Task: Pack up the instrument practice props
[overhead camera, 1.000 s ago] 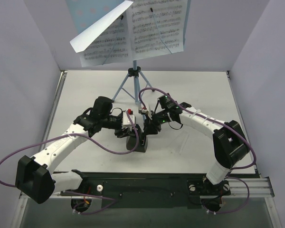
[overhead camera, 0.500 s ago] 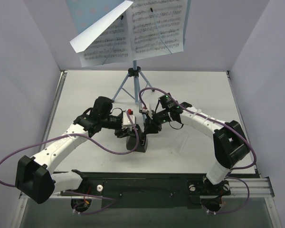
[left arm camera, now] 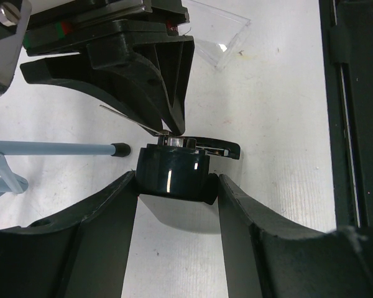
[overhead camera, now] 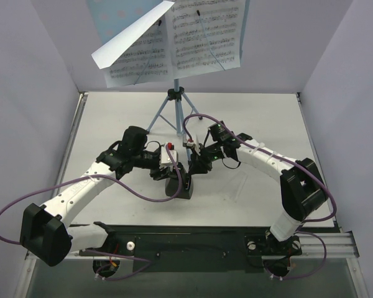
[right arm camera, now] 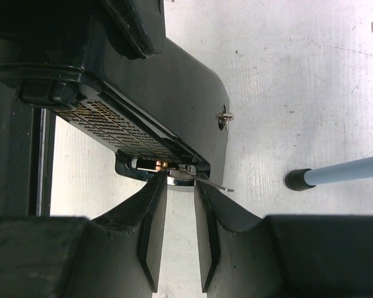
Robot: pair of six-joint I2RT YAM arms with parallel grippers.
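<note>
Metronome [left arm camera: 172,174] position: upright on the table [overhead camera: 261,118], centre-front, between the two arms and just near of the stand's legs.
Left gripper [left arm camera: 176,184]: spread wide and closed across the dark body, pressed on both flanks near the top.
Right gripper [right arm camera: 179,181]: nearly shut, closing on the thin pendulum rod [right arm camera: 214,184] at the top of the case.
Pendulum rod: bare springy metal, easily bent; best moved gently along its swing and never pulled sideways.
Metronome handling: probably a light, rigid plastic shell, glossy and tapered, so likely to slip upward out of a squeeze.
Metronome hold: high on the flat flanks, as gripped now, clear of the scale face and rod.
Clear plastic piece [left arm camera: 221,31]: flat on the table beyond the metronome, apart from it; possibly a cover, thin and probably slippery.
Music stand [overhead camera: 176,93]: at the back centre, standing on thin tripod legs; looks top-heavy and easy to tip, so best taken at the centre post.
Tripod foot [right arm camera: 293,179]: close beside the metronome, not touching it.
Sheet-music pages [overhead camera: 205,34]: on the stand's desk, left page folded forward; limp, light, prone to crease, best lifted by an edge.
Risk: bent rod, or a nudged stand leg.
</note>
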